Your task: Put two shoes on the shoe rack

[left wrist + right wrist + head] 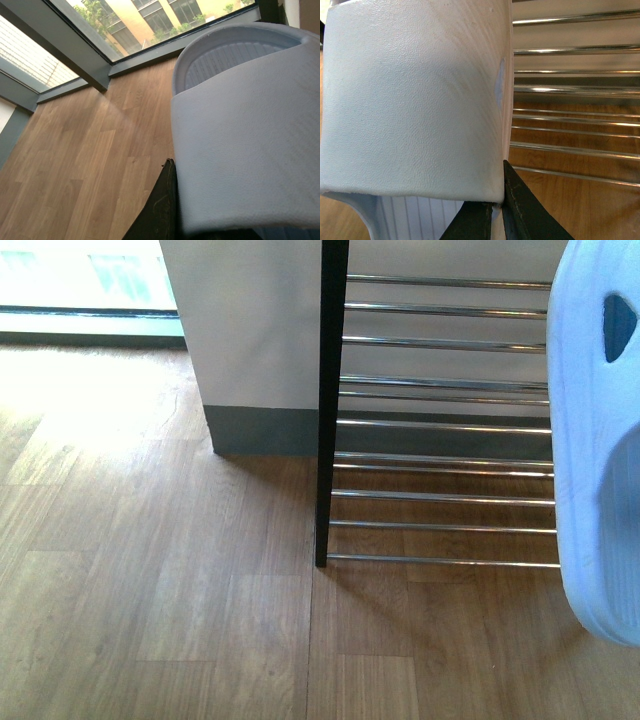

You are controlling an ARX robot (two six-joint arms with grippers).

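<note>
A pale blue slide sandal hangs in the air at the right edge of the front view, in front of the shoe rack with its black upright and silver rods. No arm shows in that view. In the right wrist view my right gripper is shut on the edge of a pale blue slide sandal, with the rack's rods just beyond it. In the left wrist view my left gripper is shut on the strap of another pale blue slide sandal. One black finger shows; the other is hidden.
The rack stands on a wooden floor against a white wall with a grey skirting. A floor-level window lies at the far left. The left wrist view shows window frames and open floor.
</note>
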